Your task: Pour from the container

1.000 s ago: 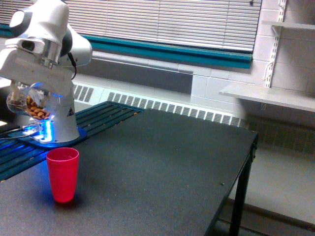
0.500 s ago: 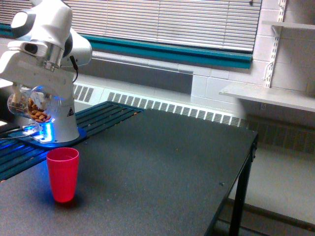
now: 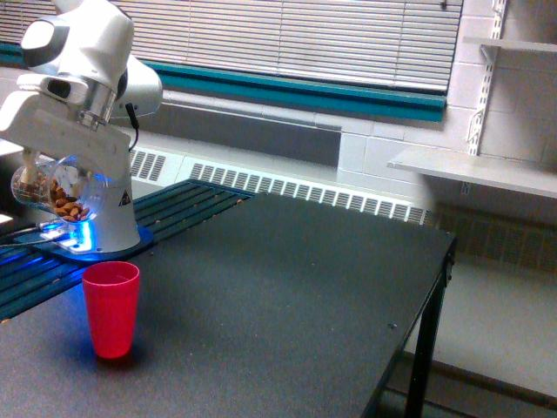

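Observation:
The container (image 3: 59, 189) is a clear rounded jar with brown nut-like pieces lying in its lower side. It hangs tilted at the exterior view's left, up and to the left of the red cup (image 3: 110, 308). My gripper (image 3: 48, 170) is shut on the container, and the fingers are mostly hidden behind the white hand. The red cup stands upright on the black table (image 3: 287, 296), open end up. I see no pieces falling between jar and cup.
The arm's white base (image 3: 109, 222) stands on a blue-lit plate just behind the cup. A slatted dark panel (image 3: 178, 205) lies beside it. The table's right edge (image 3: 439, 287) drops to the floor. A wall shelf (image 3: 474, 170) is at far right.
The hand and jar have shifted slightly up and rotated a little further. The pieces have slid lower in the jar. The cup has not moved.

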`<action>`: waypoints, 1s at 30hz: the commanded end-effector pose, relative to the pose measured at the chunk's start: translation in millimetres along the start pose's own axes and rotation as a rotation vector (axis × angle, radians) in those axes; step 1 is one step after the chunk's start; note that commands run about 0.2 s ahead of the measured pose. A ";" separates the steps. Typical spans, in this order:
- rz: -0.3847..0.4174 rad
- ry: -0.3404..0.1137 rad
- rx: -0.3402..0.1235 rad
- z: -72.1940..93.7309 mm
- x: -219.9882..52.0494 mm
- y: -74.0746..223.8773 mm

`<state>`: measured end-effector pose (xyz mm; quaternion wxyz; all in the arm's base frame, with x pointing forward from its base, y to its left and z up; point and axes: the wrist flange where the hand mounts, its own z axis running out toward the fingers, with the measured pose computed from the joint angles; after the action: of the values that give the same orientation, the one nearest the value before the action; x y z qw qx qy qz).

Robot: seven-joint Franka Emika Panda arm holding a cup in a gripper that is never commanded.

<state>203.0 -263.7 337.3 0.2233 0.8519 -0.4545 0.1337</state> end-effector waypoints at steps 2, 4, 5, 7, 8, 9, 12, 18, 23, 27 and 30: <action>-0.011 -0.005 -0.019 3.5 -4.2 -1.6; -0.012 -0.006 -0.023 3.8 -4.9 -1.6; -0.012 -0.007 -0.023 3.8 -5.3 -1.9; -0.017 -0.005 -0.024 3.4 -5.2 -2.2; -0.018 -0.005 -0.024 3.3 -5.2 -2.5; -0.020 -0.005 -0.023 3.1 -5.1 -2.8; -0.022 0.000 -0.025 2.1 -4.2 -4.5; -0.025 0.005 -0.030 1.3 -2.6 -8.6; -0.037 0.012 -0.035 0.1 0.7 -13.8; -0.046 0.015 -0.037 0.3 2.6 -17.3; -0.055 0.018 -0.041 0.9 3.8 -18.9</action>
<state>214.9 -261.1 335.4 0.2420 0.8564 -0.4380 0.1269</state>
